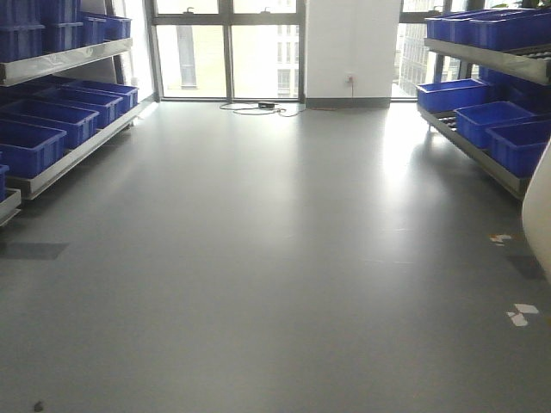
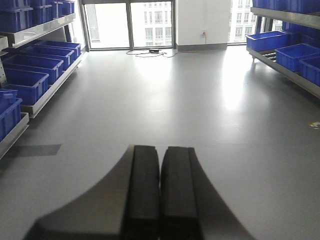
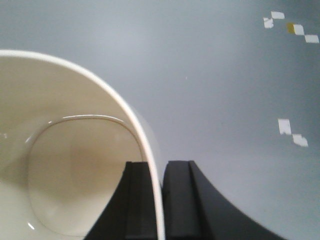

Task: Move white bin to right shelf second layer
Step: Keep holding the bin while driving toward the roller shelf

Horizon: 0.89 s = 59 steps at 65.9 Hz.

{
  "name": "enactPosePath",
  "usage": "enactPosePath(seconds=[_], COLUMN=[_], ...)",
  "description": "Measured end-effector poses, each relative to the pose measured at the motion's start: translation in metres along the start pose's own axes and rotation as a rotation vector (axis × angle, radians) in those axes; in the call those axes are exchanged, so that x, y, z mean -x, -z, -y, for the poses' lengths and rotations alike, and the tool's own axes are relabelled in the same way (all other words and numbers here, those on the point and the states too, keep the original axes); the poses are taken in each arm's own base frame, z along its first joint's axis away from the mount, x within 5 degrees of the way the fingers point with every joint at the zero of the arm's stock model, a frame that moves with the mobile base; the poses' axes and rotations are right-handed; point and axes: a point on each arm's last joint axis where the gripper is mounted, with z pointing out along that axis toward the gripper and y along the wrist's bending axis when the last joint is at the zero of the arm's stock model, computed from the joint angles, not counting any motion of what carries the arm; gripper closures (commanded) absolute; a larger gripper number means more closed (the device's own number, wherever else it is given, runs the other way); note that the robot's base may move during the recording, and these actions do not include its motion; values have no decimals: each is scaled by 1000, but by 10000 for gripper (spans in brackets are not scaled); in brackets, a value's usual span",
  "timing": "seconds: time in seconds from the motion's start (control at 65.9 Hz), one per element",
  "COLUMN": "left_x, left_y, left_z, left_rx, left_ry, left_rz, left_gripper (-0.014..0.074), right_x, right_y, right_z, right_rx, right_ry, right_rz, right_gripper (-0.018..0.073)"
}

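The grey floor [image 1: 275, 258] spreads beneath the white bin [image 3: 75, 165], which is held above it. Beyond the bin stands the right shelf [image 1: 473, 153], its sloped steel tiers loaded with blue crates [image 1: 495, 120]. The bin rests on none of them, and I cannot tell which tier is the second. Far across from the bin, a left rack [image 1: 60, 62] carries more crates. The right end effector [image 3: 161, 166] is clenched on the bin's wall, one finger inside the rim and one outside. The left end effector [image 2: 160, 150], away from the bin, has its fingers pressed together on nothing. White tape scraps [image 3: 285, 126] dot the floor beside the bin.
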Motion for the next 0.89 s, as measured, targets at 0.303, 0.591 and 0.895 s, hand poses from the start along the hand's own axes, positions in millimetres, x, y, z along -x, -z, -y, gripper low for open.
enactPosePath(seconds=[0.303, 0.591, 0.895], left_x=[0, 0, 0], left_y=[0, 0, 0], left_z=[0, 0, 0], left_rx=[0, 0, 0], left_ry=[0, 0, 0], left_rz=[0, 0, 0], left_gripper=[512, 512, 512], right_x=[0, 0, 0], right_y=[0, 0, 0], right_z=[0, 0, 0], right_rx=[0, 0, 0], right_ry=[0, 0, 0], right_rz=[0, 0, 0], right_gripper=[512, 512, 512])
